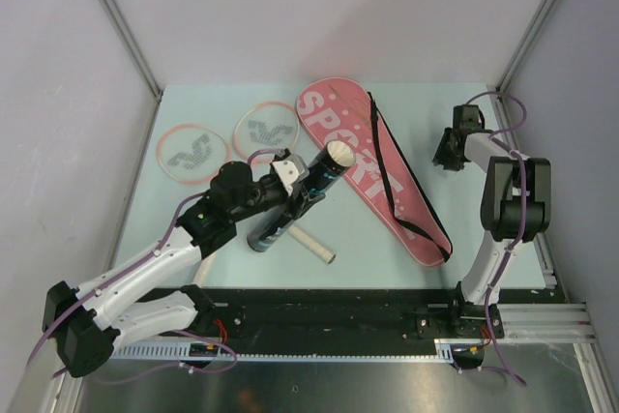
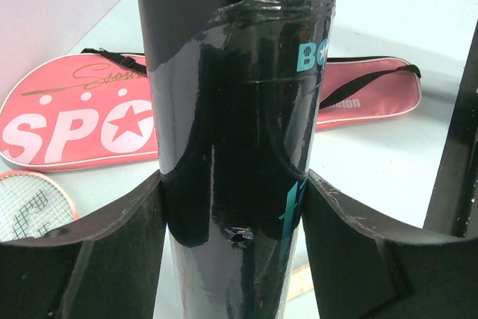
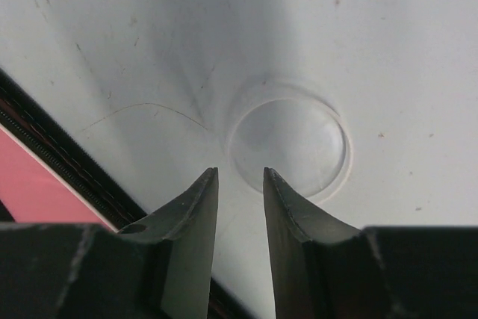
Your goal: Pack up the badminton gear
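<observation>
One black tube is clamped in my left pincer at mid-frame, its length slanting from lower left to upper right toward the pink bag, while my right pincer hangs upper right, slightly apart, empty.

Two rackets lie side by side, back left on the surface. To their right I see the bag, running diagonally from back centre to front right. Between them is the tube, clamped in my left hand. My right hand is right of the bag, apart from it.
</observation>
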Available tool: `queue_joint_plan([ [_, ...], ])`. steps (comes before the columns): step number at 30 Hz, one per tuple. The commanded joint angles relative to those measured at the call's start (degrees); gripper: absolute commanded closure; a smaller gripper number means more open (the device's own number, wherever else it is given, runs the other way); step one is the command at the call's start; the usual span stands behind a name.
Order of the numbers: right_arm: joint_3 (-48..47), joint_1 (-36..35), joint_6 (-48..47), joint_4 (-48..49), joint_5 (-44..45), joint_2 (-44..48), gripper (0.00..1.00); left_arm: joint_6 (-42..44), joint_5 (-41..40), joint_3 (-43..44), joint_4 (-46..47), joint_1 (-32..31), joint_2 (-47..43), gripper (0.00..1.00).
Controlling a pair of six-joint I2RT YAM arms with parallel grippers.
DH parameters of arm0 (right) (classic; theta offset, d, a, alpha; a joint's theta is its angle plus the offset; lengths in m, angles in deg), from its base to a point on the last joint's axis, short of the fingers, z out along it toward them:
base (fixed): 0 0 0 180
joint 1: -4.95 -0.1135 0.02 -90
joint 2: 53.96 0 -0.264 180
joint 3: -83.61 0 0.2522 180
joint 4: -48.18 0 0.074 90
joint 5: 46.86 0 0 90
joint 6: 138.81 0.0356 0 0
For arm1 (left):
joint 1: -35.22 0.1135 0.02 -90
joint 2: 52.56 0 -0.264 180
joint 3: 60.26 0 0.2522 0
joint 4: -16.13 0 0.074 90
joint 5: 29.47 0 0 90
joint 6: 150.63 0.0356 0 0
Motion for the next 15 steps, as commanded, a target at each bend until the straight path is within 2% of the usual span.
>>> queue_joint_plan([
  [1, -2.03, -1.53, -5.58, 3.21, 1.78, -1.35, 0.67, -0.52, 1.68, 2.2, 4.07, -0.52, -1.4, 1.0],
  [10, -3.34, -3.38, -6.2, 2.87, 5.56, -6.1, 0.85, -0.52, 1.42, 2.2, 4.07, -0.52, -0.96, 1.0],
  [12, -3.35, -3.38, -6.72, 3.21, 6.7, -6.45, 0.91, -0.52, 1.33, 2.11, 4.07, -0.52, -0.96, 1.0],
  [13, -3.87, -3.38, -7.07, 3.04, 7.05, -6.72, 0.99, -0.52, 1.24, 2.11, 4.07, -0.52, -1.05, 1.0],
  [15, -4.57, -5.57, -7.6, 2.34, 8.37, -6.02, 1.0, -0.43, 1.24, 2.03, 4.16, -0.52, -1.05, 1.0],
])
